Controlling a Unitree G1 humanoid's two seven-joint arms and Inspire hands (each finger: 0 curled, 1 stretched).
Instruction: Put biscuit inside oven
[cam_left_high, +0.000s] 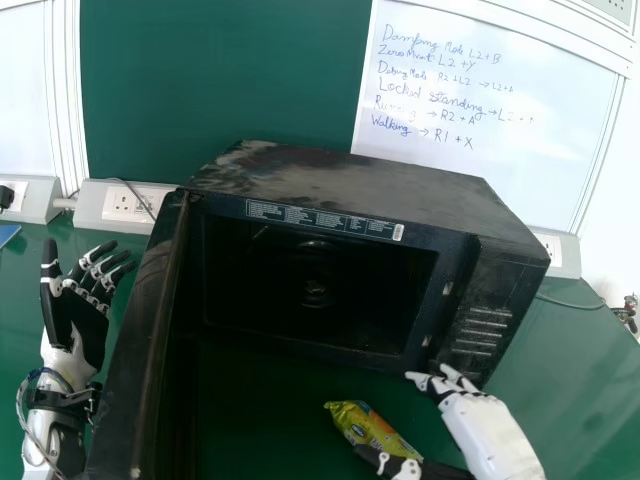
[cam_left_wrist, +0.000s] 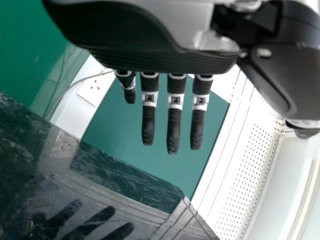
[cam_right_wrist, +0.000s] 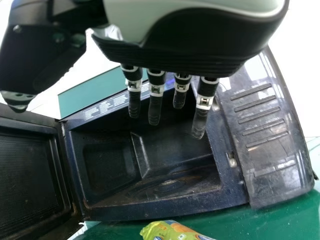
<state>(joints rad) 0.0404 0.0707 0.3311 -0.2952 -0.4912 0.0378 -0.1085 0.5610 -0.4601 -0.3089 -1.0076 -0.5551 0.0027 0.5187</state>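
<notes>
Oven (cam_left_high: 380, 190) with door (cam_left_high: 150, 300) swung open, interior cavity (cam_left_high: 315, 300) exposed, biscuit packet (cam_left_high: 368, 424) outside on green table (cam_left_high: 590, 400) before it, left hand (cam_left_high: 88, 328) open, right hand (cam_left_high: 485, 430) open, fingers extended

green table (cam_left_high: 570, 380) with black oven (cam_left_high: 360, 190) and yellow biscuit packet (cam_left_high: 368, 425) on it
</notes>
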